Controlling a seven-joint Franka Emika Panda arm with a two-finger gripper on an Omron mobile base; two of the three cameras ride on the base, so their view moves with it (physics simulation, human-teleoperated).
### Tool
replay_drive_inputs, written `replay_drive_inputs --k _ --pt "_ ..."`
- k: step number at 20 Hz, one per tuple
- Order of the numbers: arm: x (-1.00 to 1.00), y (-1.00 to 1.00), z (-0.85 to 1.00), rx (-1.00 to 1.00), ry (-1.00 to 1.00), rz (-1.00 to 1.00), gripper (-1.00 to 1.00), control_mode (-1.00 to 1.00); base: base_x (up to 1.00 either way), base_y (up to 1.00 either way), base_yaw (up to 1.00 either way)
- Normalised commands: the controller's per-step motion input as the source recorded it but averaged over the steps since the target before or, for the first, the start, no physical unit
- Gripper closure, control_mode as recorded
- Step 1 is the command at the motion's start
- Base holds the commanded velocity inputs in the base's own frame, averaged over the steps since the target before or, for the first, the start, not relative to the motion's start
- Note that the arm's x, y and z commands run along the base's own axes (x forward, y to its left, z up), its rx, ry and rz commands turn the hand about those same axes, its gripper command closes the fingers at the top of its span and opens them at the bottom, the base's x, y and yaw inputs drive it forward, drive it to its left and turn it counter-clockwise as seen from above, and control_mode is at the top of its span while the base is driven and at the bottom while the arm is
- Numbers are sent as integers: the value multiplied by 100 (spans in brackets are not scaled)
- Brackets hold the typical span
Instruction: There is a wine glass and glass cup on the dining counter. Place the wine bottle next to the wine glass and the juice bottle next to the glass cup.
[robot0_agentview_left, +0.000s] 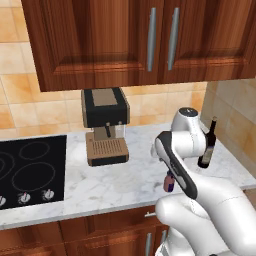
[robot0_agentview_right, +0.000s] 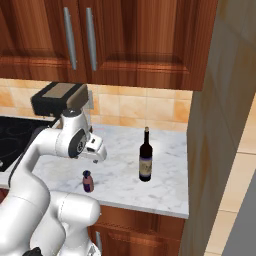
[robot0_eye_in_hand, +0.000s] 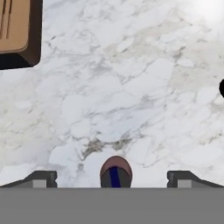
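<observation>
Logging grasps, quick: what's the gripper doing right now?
Gripper: open, holding nothing; its fingers stand either side of the juice bottle below on the worktop.

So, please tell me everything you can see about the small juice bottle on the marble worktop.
The juice bottle is small and squat, pinkish-red with a dark purple cap. It stands upright on the white-grey marble worktop, near the front edge, apart from the tall dark wine bottle that stands further along the worktop. In the hand view its top sits between the open gripper's fingertips, below them. Nothing but the worktop touches it.
</observation>
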Motion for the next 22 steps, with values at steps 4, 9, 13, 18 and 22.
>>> replay_drive_inputs --k 4,9,13,18,22 --pt "0 0 -43 0 0 -2 -100 -100 0 0 0" --pt "0 0 -45 0 0 0 -100 -100 0 0 0" --pt "0 0 -35 0 0 0 -100 -100 0 0 0" --pt "-2 0 -21 0 0 0 -100 -100 0 0 0" --pt "-4 0 -7 0 0 0 -100 -100 0 0 0"
